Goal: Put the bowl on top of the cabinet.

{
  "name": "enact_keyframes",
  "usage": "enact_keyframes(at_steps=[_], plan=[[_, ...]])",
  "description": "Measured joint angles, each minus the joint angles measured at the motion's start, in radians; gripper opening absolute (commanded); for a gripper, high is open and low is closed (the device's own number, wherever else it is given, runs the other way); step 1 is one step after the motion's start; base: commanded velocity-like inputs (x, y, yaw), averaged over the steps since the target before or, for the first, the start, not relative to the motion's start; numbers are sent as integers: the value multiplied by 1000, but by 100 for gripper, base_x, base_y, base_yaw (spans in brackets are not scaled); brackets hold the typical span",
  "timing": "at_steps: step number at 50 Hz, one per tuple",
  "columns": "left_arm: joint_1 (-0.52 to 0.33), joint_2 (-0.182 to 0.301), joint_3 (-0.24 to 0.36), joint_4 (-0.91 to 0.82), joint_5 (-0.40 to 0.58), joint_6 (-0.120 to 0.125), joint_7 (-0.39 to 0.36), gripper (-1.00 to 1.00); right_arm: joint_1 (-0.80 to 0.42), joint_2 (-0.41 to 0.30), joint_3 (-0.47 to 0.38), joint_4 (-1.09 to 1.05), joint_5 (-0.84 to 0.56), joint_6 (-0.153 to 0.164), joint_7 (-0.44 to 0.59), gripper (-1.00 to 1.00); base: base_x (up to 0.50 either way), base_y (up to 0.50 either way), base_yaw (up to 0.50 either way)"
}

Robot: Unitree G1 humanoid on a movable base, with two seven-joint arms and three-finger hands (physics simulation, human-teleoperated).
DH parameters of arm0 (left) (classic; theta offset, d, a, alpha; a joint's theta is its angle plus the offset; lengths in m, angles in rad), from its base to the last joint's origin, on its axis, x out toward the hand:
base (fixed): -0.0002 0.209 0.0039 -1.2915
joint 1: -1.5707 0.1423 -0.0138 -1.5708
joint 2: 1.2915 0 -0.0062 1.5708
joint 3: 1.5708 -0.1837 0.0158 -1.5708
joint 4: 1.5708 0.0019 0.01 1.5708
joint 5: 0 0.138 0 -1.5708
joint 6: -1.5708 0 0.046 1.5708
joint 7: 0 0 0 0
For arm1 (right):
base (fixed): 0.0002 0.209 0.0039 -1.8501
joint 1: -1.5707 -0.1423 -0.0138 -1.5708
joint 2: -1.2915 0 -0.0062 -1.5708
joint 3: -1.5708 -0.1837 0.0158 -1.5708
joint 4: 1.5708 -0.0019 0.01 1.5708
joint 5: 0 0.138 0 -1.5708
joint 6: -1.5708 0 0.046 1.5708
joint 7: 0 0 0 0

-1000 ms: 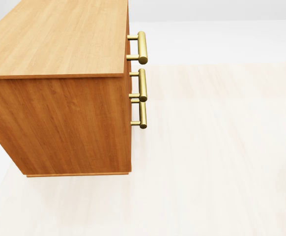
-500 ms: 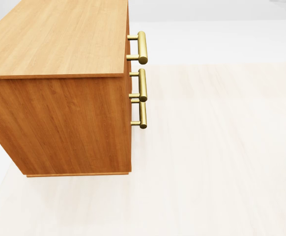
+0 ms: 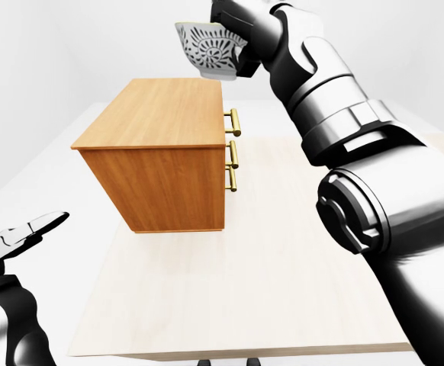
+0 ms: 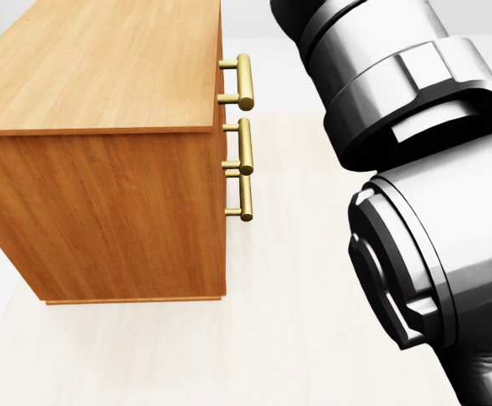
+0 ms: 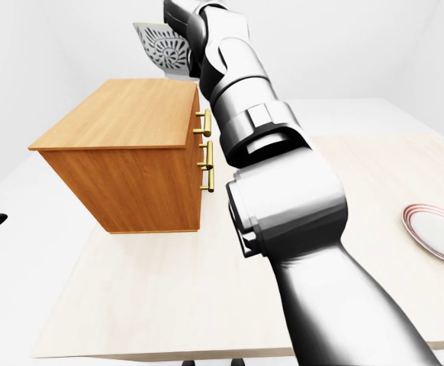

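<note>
A white bowl (image 3: pixel 205 50) with a dark leaf pattern hangs tilted in the air above the far right part of the wooden cabinet's top (image 3: pixel 159 120), clear of it. My right hand (image 3: pixel 236 40) is shut on the bowl's right side, and its arm stretches up from the lower right of the left-eye view. In the head view the bowl does not show; the right arm (image 4: pixel 415 169) fills the right half. My left hand (image 3: pixel 33 229) hovers low at the left of the left-eye view, fingers spread and empty.
The cabinet stands on a pale wooden table (image 3: pixel 283 290) and has three brass handles (image 3: pixel 233 145) on its right face. A white plate with a red rim (image 5: pixel 438 232) lies at the table's right in the right-eye view.
The right arm has come into the head view and now covers its right half; before, only the cabinet and table showed there. The cabinet has not moved.
</note>
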Motion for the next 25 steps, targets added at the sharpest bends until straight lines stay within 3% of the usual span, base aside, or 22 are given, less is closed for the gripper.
enact_keyframes(at_steps=[11, 25], plan=[[1, 0, 2, -1, -6, 0, 2, 100, 7, 95, 23, -1, 107, 0, -28, -100, 0, 0, 0], [1, 3, 4, 4, -12, 0, 2, 100, 36, 148, 48, -2, 171, 0, -34, -100, 0, 0, 0]])
